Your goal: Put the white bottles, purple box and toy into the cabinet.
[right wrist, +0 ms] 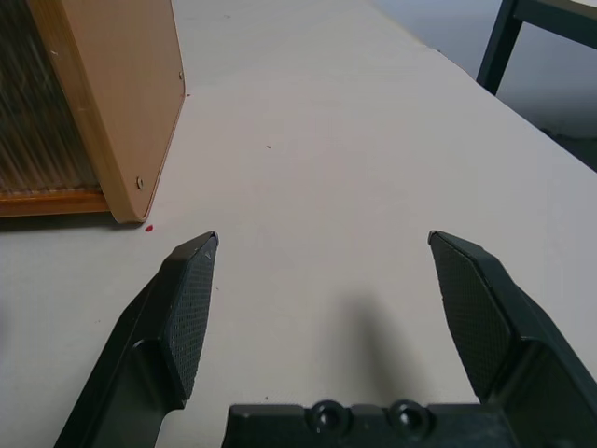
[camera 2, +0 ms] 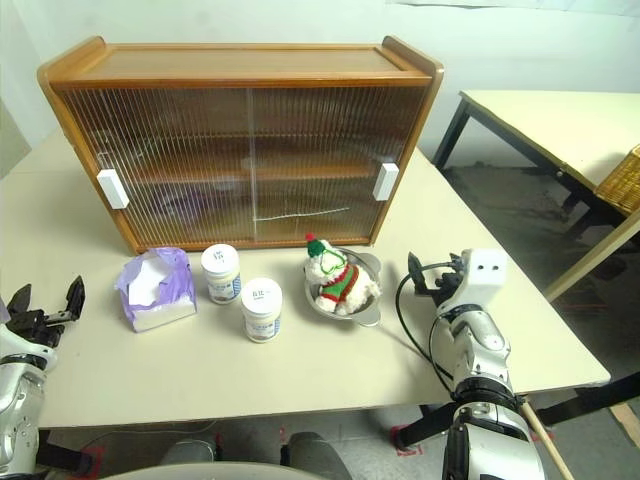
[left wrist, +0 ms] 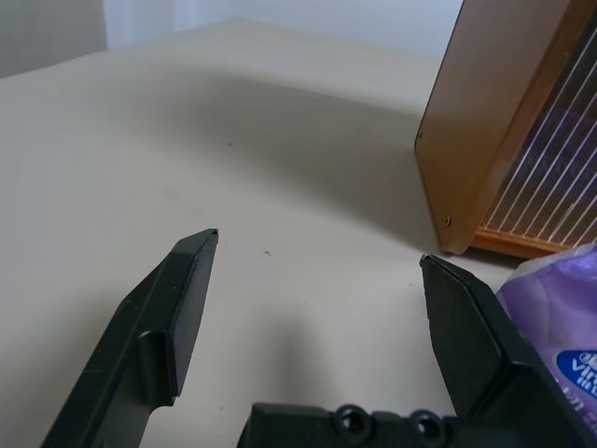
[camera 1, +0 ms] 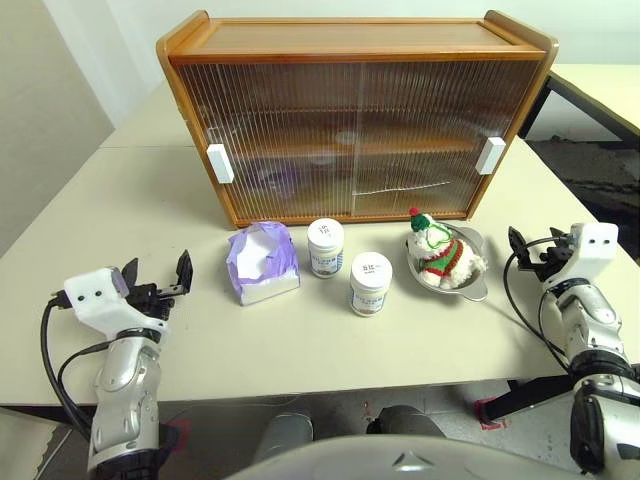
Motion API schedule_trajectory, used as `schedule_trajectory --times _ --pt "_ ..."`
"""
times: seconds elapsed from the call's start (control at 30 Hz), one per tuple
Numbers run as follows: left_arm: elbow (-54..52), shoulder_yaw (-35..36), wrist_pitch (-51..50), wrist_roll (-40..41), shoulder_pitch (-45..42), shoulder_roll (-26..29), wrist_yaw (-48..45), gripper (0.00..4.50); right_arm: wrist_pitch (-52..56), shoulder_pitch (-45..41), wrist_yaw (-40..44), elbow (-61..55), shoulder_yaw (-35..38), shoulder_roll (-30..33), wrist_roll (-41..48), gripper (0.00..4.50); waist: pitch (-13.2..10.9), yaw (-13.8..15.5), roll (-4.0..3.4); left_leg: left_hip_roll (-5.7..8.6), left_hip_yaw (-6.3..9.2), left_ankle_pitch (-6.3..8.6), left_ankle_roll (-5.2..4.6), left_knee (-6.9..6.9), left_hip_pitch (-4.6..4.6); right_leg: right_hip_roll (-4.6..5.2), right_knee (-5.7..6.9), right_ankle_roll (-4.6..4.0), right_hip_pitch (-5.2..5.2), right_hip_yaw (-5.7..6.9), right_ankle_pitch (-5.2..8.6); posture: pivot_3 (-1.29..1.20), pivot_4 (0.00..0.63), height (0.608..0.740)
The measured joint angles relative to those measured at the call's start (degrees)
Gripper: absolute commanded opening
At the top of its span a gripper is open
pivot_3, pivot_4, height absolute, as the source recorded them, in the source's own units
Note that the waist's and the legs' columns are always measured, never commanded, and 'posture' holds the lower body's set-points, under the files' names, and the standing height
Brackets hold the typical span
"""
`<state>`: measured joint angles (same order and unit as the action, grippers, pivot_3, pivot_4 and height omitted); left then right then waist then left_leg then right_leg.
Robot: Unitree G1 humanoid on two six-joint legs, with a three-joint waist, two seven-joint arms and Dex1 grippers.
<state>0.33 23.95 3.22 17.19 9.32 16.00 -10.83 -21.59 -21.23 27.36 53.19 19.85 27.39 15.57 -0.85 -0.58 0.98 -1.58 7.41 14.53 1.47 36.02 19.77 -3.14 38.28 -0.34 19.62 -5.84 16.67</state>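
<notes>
The brown cabinet (camera 1: 355, 115) stands at the back of the table with both ribbed sliding doors shut. In front of it sit the purple box (camera 1: 262, 262), two white bottles (camera 1: 325, 247) (camera 1: 370, 283), and the plush toy (camera 1: 440, 253) lying in a silver bowl (camera 1: 478, 280). My left gripper (camera 1: 157, 273) hovers open over the table left of the purple box, nothing between its fingers. My right gripper (camera 1: 528, 247) is open too, right of the bowl, empty. The left wrist view catches the cabinet's corner (left wrist: 485, 140) and the box's edge (left wrist: 560, 317).
The beige table (camera 1: 150, 190) has free room to either side of the objects. A second table (camera 2: 540, 120) stands off to the right with a gap of floor between. White handles (camera 1: 220, 163) (camera 1: 490, 155) sit at the cabinet's outer door edges.
</notes>
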Motion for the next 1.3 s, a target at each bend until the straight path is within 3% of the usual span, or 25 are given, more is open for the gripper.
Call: schedule_trajectory --times 0.3,0.6,0.83,1.3 --pt "0.0 -0.1 0.0 -0.2 0.0 0.1 -0.2 4.47 0.0 -0.4 0.1 0.6 0.0 0.2 0.0 4.50 0.0 0.0 0.00 0.00 -0.01 0.01 -0.02 0.01 0.00 0.00 0.00 0.00 0.00 -0.01 0.00 -0.01 0.000 0.740" --pt "2.2 0.1 0.0 0.0 -1.0 1.6 -1.1 4.47 0.4 -2.9 1.6 -0.6 1.5 4.2 0.9 4.50 0.0 -0.1 -0.01 0.04 -0.03 0.01 -0.02 0.02 0.01 0.00 -0.01 0.00 0.01 -0.02 -0.01 -0.04 0.000 0.740" --pt "4.8 0.2 0.4 0.2 -3.9 3.5 -2.0 4.47 12.9 -3.6 17.3 -19.9 -1.2 7.1 6.8 4.50 0.0 -1.4 -0.01 0.24 -0.10 0.03 -0.06 0.18 0.04 -0.40 -0.03 -0.14 0.00 0.00 0.05 -0.07 0.000 0.740" --pt "6.4 4.9 -0.2 2.3 -5.8 10.6 -4.9 4.47 40.5 -2.8 34.8 -48.7 -9.0 12.8 16.4 4.50 0.0 -1.6 0.05 0.31 -0.10 0.19 -0.20 0.83 0.12 -0.69 -0.04 -0.17 -0.06 0.10 0.03 -0.04 0.000 0.740"
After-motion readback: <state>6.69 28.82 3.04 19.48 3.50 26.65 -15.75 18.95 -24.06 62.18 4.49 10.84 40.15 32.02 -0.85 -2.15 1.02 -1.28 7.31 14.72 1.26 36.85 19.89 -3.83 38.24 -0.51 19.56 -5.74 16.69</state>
